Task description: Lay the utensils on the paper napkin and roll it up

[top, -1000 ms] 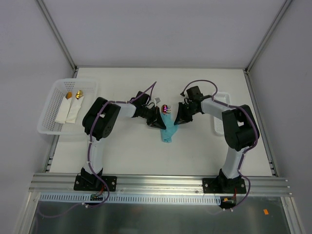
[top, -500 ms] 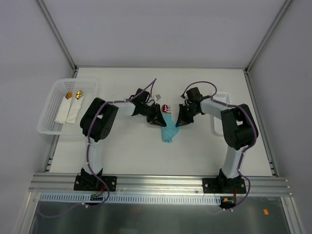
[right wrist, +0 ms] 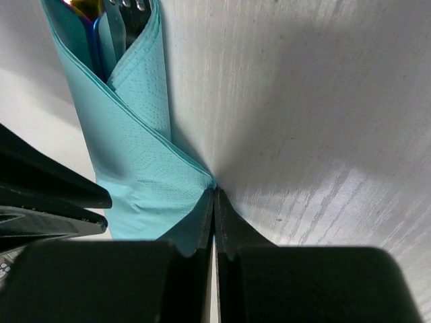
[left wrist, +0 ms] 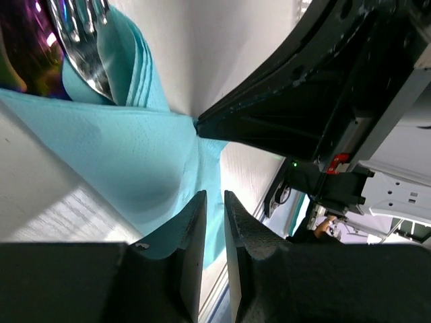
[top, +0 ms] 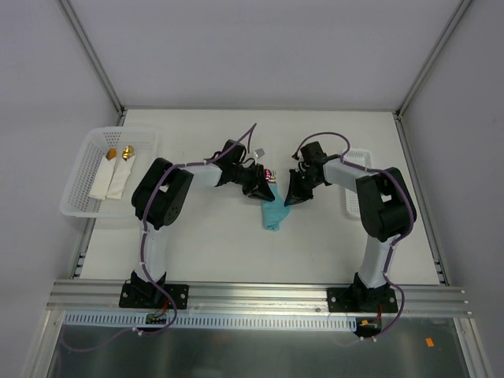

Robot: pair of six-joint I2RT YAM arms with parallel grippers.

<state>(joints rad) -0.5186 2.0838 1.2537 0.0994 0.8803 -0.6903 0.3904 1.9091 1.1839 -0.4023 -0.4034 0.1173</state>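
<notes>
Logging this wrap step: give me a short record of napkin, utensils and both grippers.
napkin: teal, folded around utensils
utensils: shiny heads poke out of napkin's far end
left gripper: jaws slightly apart at napkin's left side
right gripper: shut, pinching napkin's right edge

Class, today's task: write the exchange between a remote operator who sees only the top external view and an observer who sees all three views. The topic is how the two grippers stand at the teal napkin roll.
Operator: From above I cannot make out the fingertips. Does the right gripper hold the paper napkin?
Observer: Yes. The right wrist view shows it shut on a pinched fold at the napkin's edge.
Operator: And the left gripper?
Observer: The left wrist view shows a narrow gap between its fingers, with teal paper behind them.
</notes>
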